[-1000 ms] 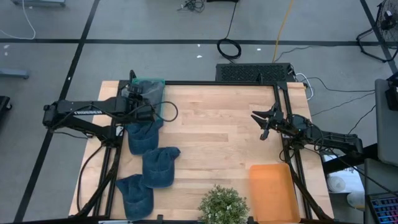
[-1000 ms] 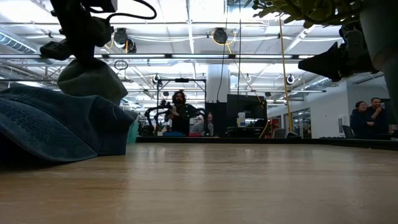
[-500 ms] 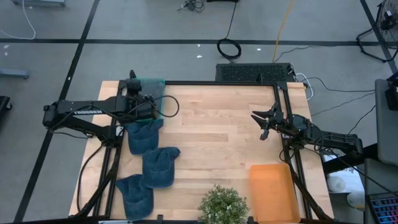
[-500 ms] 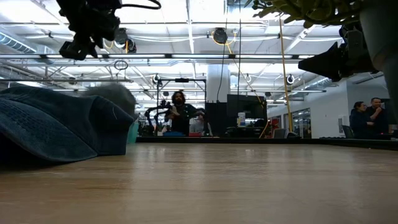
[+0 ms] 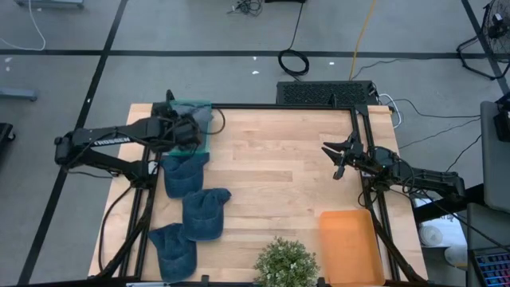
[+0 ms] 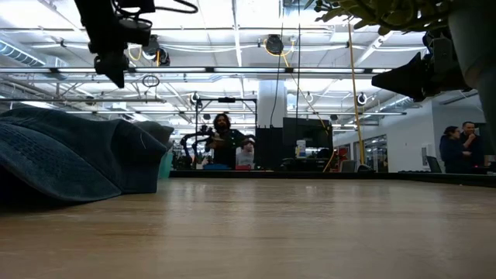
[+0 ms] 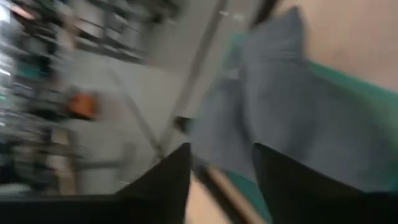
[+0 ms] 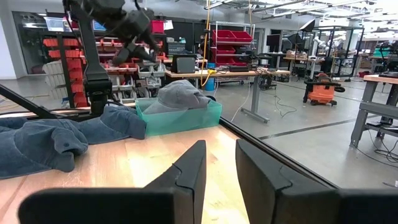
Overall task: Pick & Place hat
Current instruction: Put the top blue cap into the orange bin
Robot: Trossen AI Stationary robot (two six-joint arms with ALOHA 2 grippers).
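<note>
Left end effector [image 5: 190, 131] poised above the green bin [image 5: 205, 135] at the bench [image 5: 271, 167] corner, fingers parted and gripping nothing. Clearest from the right wrist view: same end effector [image 8: 138, 51] hanging open in the air, with the grey hat [image 8: 180, 96] directly beneath it, mounded inside the bin [image 8: 180, 119] and rising over its rim. Only partly discernible from above, where the arm covers most of the bin and only some of the hat can be made out. In the left wrist view, blurred, grey fabric [image 7: 280, 112] against green bin wall just ahead of the two dark fingers [image 7: 168, 174], a clear gap between them.

From the low view, the left end effector [image 6: 116, 66] visible high over the bench, pointing down, nothing between its tips; bin almost wholly hidden behind a blue hat [image 6: 70, 159] filling the foreground. Three blue hats revealed from above: one [image 5: 183, 174] just below the left end effector on the bench, another [image 5: 205, 213] farther along, a third [image 5: 174, 249] nearest the bench edge, overlapping in a row.

Right end effector [image 5: 335, 159] waiting well apart on the opposite side, held over bare wood, fingers slightly apart and empty. Orange tray [image 5: 349, 245] nearer the bench edge, a potted plant [image 5: 285, 263] at the bench edge. People standing in the room beyond, seen only from the low view.
</note>
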